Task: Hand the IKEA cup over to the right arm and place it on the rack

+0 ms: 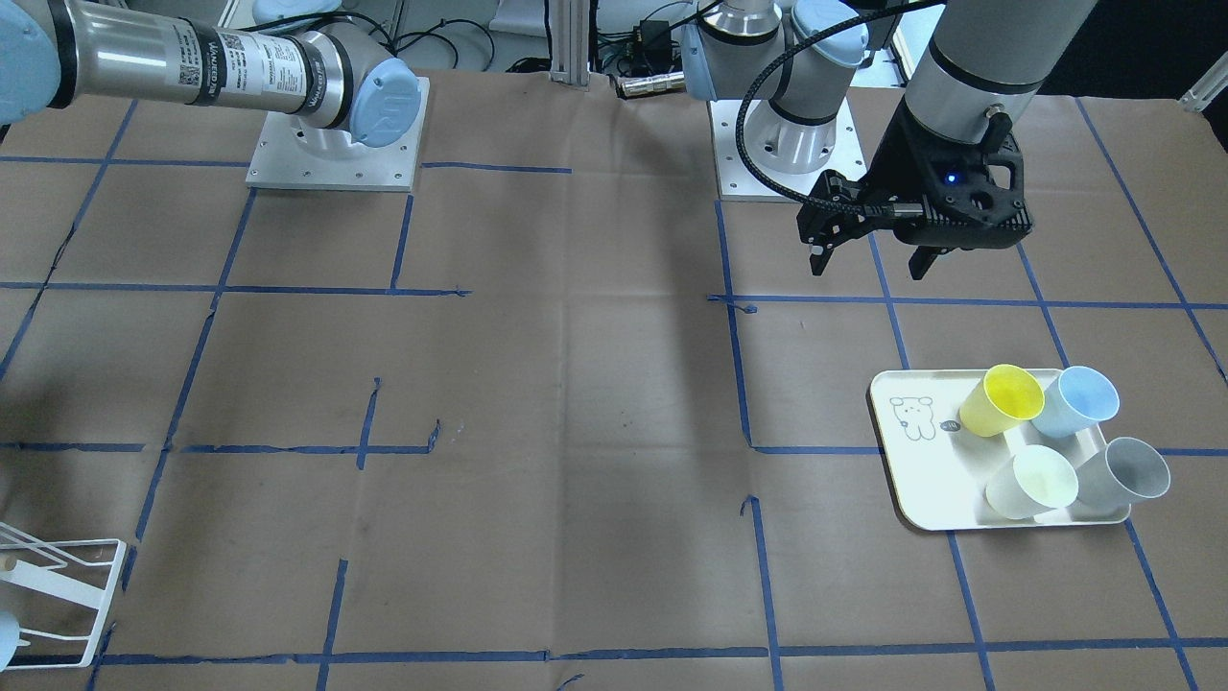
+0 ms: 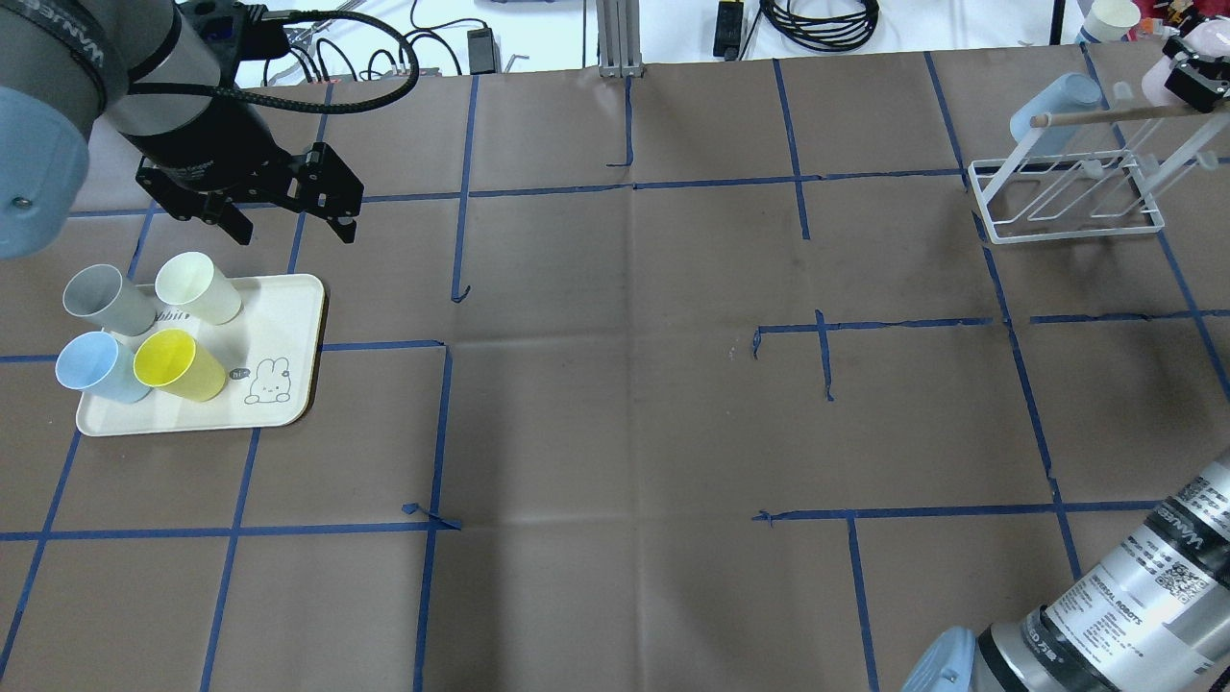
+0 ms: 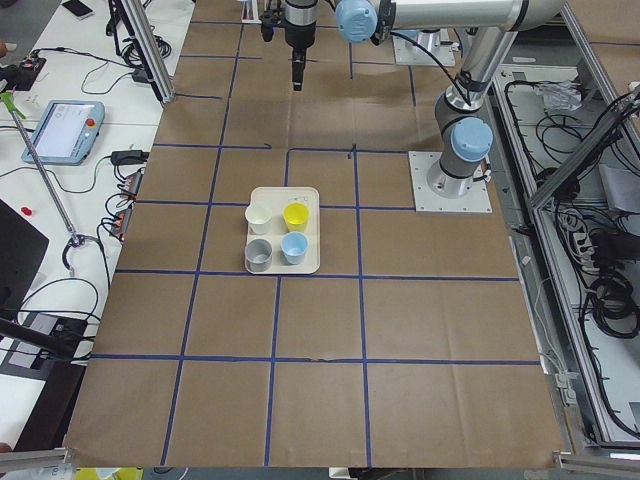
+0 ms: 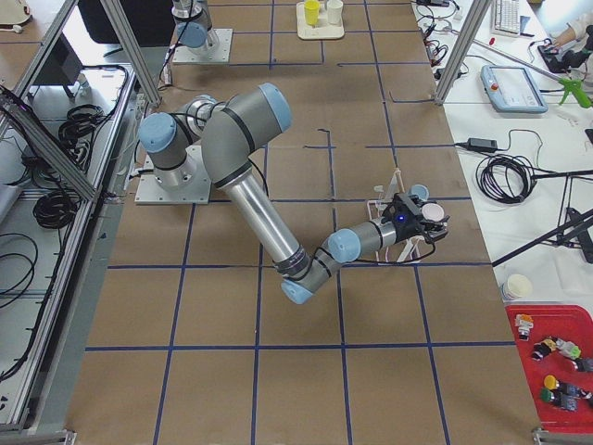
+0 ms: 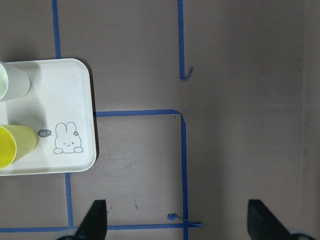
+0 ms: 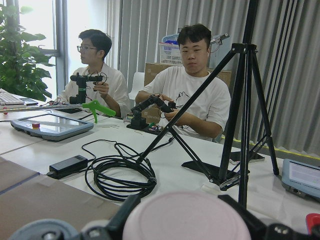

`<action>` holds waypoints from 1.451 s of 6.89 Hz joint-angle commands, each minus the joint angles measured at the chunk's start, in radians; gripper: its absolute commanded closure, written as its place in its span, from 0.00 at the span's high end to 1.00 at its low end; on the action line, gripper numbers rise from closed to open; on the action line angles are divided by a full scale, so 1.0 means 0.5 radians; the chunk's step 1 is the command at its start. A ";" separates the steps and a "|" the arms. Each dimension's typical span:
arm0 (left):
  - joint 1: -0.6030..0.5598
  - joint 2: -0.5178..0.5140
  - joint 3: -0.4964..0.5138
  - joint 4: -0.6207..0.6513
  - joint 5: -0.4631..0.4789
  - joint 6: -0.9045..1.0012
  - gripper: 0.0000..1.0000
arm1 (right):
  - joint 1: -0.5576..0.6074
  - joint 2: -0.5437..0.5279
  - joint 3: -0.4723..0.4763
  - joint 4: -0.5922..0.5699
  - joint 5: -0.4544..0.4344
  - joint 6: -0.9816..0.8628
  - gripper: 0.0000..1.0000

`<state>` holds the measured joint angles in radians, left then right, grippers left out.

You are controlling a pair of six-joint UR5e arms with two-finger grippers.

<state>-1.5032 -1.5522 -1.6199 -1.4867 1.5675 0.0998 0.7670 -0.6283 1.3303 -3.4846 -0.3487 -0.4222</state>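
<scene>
seat pink cup (image 6: 187,222) on rack (image 2: 1076,234)

overhead: cup already sits on the rack; let go of it. right wrist: right gripper (image 6: 182,212) is opening around the cup. front: left gripper (image 1: 869,267), jaws apart, hovers near tray (image 1: 926,461).

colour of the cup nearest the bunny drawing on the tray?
Yellow cup; overhead exterior view shows it best.

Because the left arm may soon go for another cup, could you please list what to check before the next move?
1. Left hand open, empty: ok.
2. Left hand above a cup: not ok, it hangs beside the tray.
3. Cups waiting on tray: ok, four.
4. Right hand free to receive: not ok, still opening around pink cup.
5. Rack has spare rods: ok, one blue cup and the pink one seen on it.
</scene>
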 commanded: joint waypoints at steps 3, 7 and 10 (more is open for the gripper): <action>0.000 0.000 0.000 0.000 -0.003 0.000 0.99 | 0.000 0.002 -0.001 0.014 0.041 0.065 1.00; 0.000 -0.007 0.000 0.000 -0.009 0.000 0.99 | 0.000 -0.093 -0.004 0.085 0.035 0.068 1.00; 0.000 -0.007 0.000 0.000 -0.009 0.000 0.99 | 0.009 -0.374 0.051 0.234 -0.026 0.050 1.00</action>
<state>-1.5033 -1.5568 -1.6199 -1.4857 1.5635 0.0997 0.7692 -0.7571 1.3401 -3.4115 -0.3461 -0.3912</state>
